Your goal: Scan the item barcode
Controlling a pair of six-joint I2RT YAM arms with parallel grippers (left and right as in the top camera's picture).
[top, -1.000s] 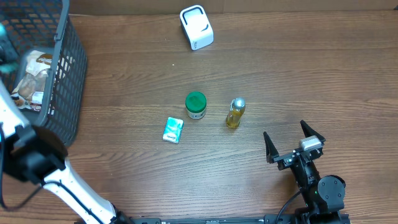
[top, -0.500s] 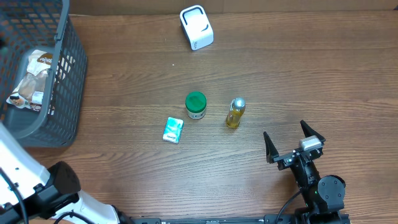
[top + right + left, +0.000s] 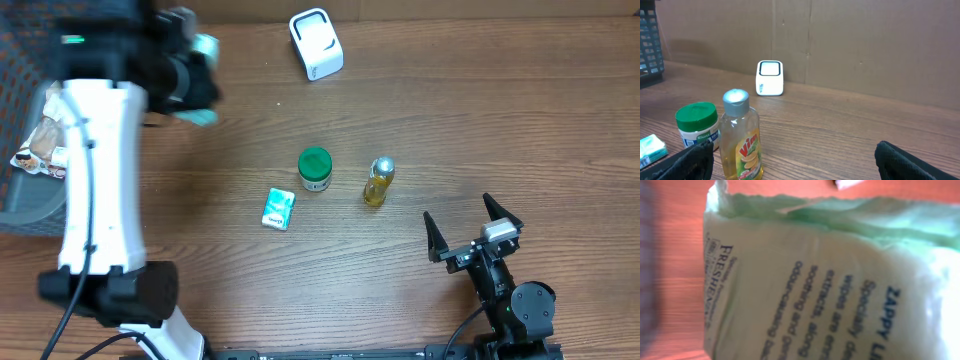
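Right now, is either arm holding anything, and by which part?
The left gripper holds a pale green wipes packet; where it grips is hidden. The right gripper is open, empty.

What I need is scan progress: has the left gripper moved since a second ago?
Yes. The left gripper, shut on a pale green wipes pack, has swung rightward from the dark mesh basket toward the white box-shaped scanner.

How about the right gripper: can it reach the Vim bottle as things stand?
Probably yes: the right gripper is open, bare table lies between it and the Vim bottle, and the green-lidded jar stands beyond it.
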